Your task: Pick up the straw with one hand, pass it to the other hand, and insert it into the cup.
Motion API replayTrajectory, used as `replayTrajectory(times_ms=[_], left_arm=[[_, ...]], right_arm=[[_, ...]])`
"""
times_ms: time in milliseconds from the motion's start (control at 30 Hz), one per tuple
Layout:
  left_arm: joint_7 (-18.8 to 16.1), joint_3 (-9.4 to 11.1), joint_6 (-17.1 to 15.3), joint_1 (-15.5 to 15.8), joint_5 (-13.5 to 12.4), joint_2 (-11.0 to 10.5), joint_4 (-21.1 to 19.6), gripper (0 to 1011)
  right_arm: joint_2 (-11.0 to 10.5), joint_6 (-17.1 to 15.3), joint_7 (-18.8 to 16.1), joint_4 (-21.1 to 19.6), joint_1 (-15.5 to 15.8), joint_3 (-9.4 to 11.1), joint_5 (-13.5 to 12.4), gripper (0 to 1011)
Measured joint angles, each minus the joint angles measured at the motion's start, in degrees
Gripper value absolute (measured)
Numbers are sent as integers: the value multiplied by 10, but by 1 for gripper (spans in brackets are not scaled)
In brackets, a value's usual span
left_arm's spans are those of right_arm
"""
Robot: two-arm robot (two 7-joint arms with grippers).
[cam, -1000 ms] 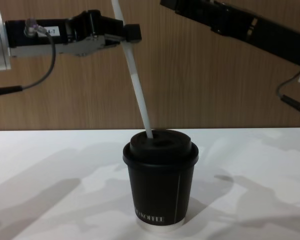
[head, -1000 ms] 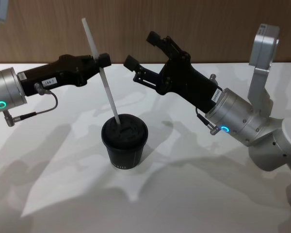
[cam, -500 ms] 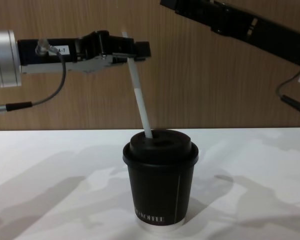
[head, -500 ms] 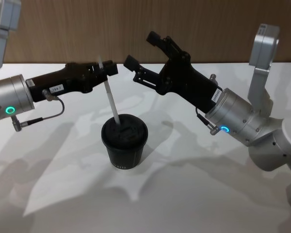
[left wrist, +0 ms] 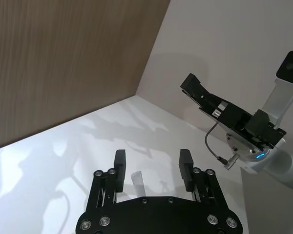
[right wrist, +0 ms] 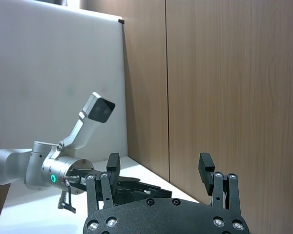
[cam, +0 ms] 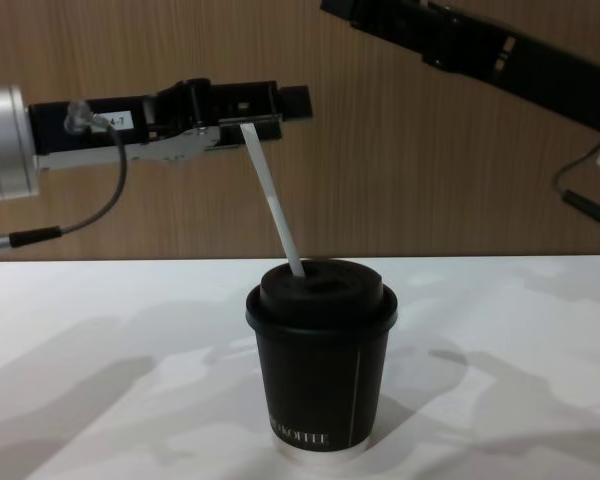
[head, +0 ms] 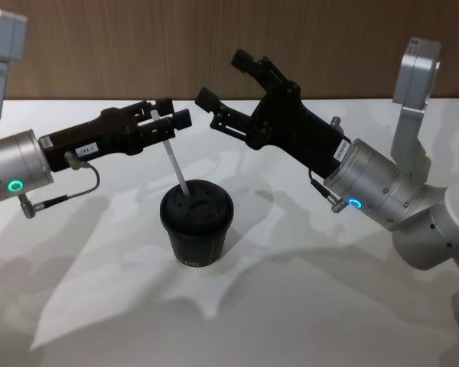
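At the middle of the white counter [head: 306, 306], the black lidded cup [head: 196, 228] is holding the white straw [head: 174, 169], which is leaning toward 11 o'clock through the lid. Compared with half a second ago, the left pincer [head: 170, 119] is now spreading its fingers clear of the straw's top end, so the insertion looks finished and only withdrawal remains. Toward 2 o'clock, the right pincer [head: 223, 76] is hanging wide open and empty, unchanged.

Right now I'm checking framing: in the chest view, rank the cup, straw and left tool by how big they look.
1. cup, largest.
2. left tool, though it may sit nearer or farther than the cup.
3. straw, thinnest, smallest in area.
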State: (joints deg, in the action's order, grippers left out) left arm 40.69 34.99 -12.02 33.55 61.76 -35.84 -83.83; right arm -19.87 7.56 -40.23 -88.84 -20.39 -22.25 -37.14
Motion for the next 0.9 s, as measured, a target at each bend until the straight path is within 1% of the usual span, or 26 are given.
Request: replayTrajectory(times_ms=[100, 167, 267, 300, 367, 433, 467, 500, 633, 733, 900], left_arm=[[5, -4, 8, -7, 5, -2, 0, 701], [10, -9, 18, -17, 11, -4, 0, 807], [15, -17, 31, -31, 18, -8, -2, 864], [17, -21, 36, -38, 21, -9, -4, 916], [19, -25, 43, -45, 26, -11, -6, 946], [21, -32, 52, -58, 31, -13, -9, 1000], [22, -36, 59, -65, 34, -15, -11, 1003], [22, -36, 59, -65, 34, -15, -11, 1003], [24, -44, 70, -82, 41, -18, -16, 1003], [25, -51, 81, -97, 46, -20, -21, 1003], [26, -58, 94, -113, 48, -20, -26, 1003]], right_arm=[[-2, 1, 0, -1, 0, -1, 1, 1001], [-4, 2, 0, -2, -1, -2, 5, 1001], [-8, 3, 1, -5, -3, -4, 11, 1001], [-11, 4, 1, -8, -4, -6, 16, 1001], [-15, 5, 3, -13, -5, -8, 23, 1001], [-19, 5, 4, -17, -5, -9, 27, 1001], [-21, 5, 5, -19, -5, -9, 29, 1001], [-25, 5, 7, -23, -5, -10, 33, 1001], [-34, 1, 13, -35, -5, -11, 42, 1001], [-45, -10, 21, -48, -1, -12, 48, 1001], [-60, -30, 31, -67, 5, -12, 50, 1001]])
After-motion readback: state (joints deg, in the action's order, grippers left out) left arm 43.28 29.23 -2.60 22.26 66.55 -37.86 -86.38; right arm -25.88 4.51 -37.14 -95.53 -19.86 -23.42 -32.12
